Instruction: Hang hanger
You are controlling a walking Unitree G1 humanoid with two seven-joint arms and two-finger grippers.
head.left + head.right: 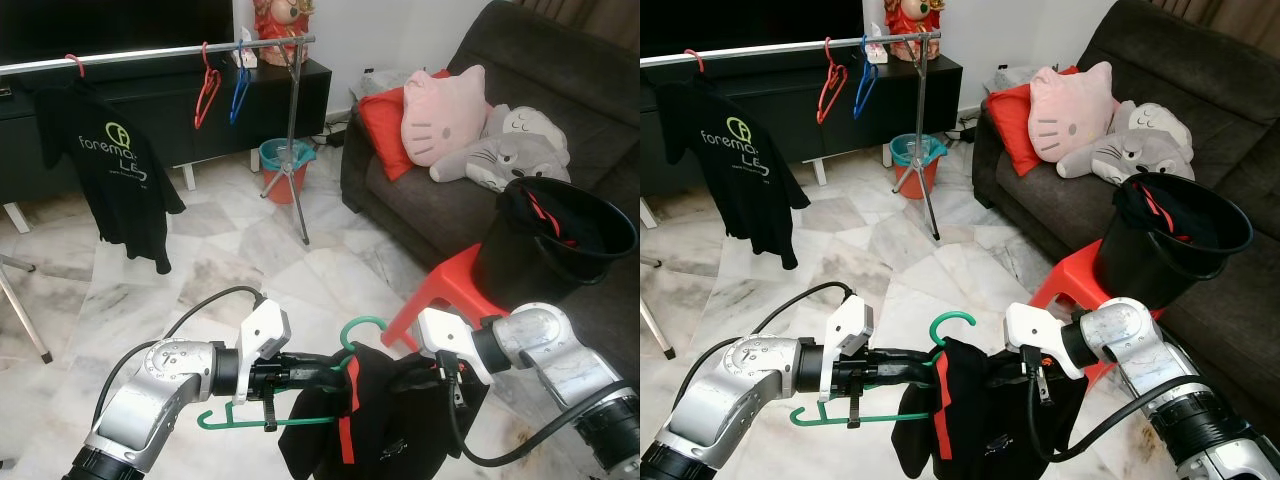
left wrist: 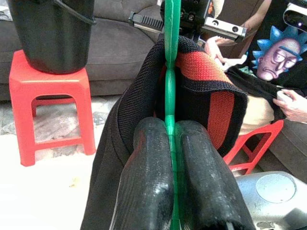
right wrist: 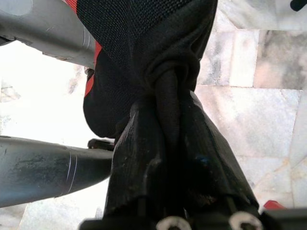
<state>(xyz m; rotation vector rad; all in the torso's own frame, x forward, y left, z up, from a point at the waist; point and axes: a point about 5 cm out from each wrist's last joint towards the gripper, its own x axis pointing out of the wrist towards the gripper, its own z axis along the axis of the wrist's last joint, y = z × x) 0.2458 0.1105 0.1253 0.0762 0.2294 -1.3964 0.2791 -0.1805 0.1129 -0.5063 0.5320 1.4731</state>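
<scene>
Marble floor [image 1: 250,250] spreads ahead, with a dark sofa [image 1: 560,110] along its right edge and a drying rail [image 1: 150,55] across its far side; that rail carries a black T-shirt [image 1: 115,165] near its left end and two bare hangers, red [image 1: 206,90] and blue [image 1: 239,85], toward its right end; a black bucket [image 1: 560,240] sits on a red stool [image 1: 445,295] by the sofa. Close to the robot, well short of the rail, the green hanger [image 1: 300,420] hangs between both arms with a black and red garment [image 1: 370,420] draped over it, its hook up; the left gripper [image 2: 169,158] has its jaws pressed together on the hanger's green bar; the right gripper [image 3: 168,143] pinches a bunched fold of the garment's cloth. The hanger looks light, stiff and a little slick, so the bar near the hook is likely the sound place to hold; the cloth is soft and limp, probably apt to slide off one shoulder if tilted, so keeping the bar level should matter when lifting the hook to the bare stretch of rail.
</scene>
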